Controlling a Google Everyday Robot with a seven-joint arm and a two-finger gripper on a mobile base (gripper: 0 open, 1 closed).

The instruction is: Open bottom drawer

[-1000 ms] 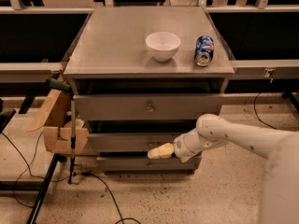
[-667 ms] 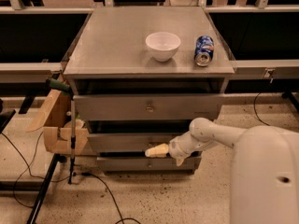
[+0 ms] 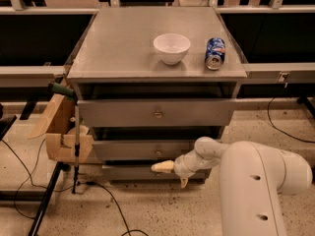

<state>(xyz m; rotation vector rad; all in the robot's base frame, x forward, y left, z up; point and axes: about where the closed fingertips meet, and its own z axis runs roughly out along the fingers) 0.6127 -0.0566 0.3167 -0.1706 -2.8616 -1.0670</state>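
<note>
The bottom drawer (image 3: 129, 173) is the narrowest grey front at the foot of the grey cabinet (image 3: 118, 58). It looks shut, and its knob is hidden behind my gripper. My gripper (image 3: 169, 175) is right in front of the drawer's centre. It is open, with one tan finger (image 3: 161, 166) pointing left across the front and the other pointing down. The middle drawer (image 3: 128, 150) and the top drawer (image 3: 113, 113) above it look shut.
A white bowl (image 3: 172, 47) and a blue can (image 3: 215, 53) stand on the cabinet top. An open cardboard box (image 3: 61, 134) and a thin pole (image 3: 77, 146) stand at the cabinet's left. Black cables (image 3: 106, 200) lie on the floor.
My arm has come down, so the gripper has moved from the middle drawer to the middle of the bottom drawer front. The drawers have not moved.
</note>
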